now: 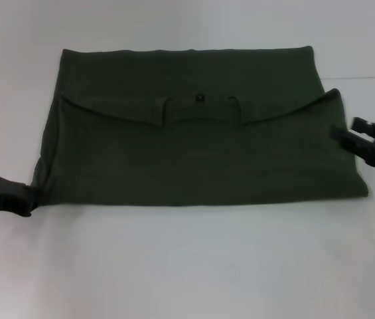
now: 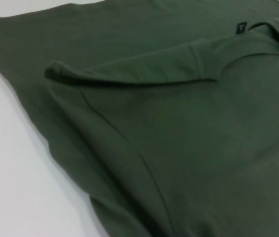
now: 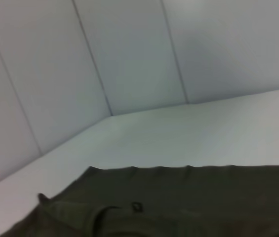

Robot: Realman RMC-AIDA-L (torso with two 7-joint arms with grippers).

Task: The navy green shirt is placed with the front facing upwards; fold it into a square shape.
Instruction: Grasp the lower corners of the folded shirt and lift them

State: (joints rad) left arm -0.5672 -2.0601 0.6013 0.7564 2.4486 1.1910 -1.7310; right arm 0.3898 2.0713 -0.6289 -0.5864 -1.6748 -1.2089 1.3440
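Already folded across its width, the navy green shirt [image 1: 200,153] lies as a broad rectangle on the white table [image 1: 187,266], nearer the far edge than the near one and roughly centred between the left and right edges. Its plain green back faces up on the near layer, whose upper edge dips in a shallow curve with the collar [image 1: 199,109] at the middle; a small dark neck label [image 1: 200,98] sits just beyond it on the far layer. The left gripper [image 1: 29,198] is low at the shirt's near-left corner, its fingers closed on the bunched cloth there, which is pulled into a small point. The left wrist view looks along the garment from that corner: the folded sleeve edge [image 2: 129,74] forms a raised ridge, and a seam runs diagonally across the cloth. The right gripper [image 1: 350,129] is beside the shirt's right edge, close to the pointed flap [image 1: 333,96] at the upper end of the near layer, with its two fingers spread apart and no cloth between them. The right wrist view shows the shirt's far edge [image 3: 188,169] against the table and the pale walls [image 3: 129,54] beyond.
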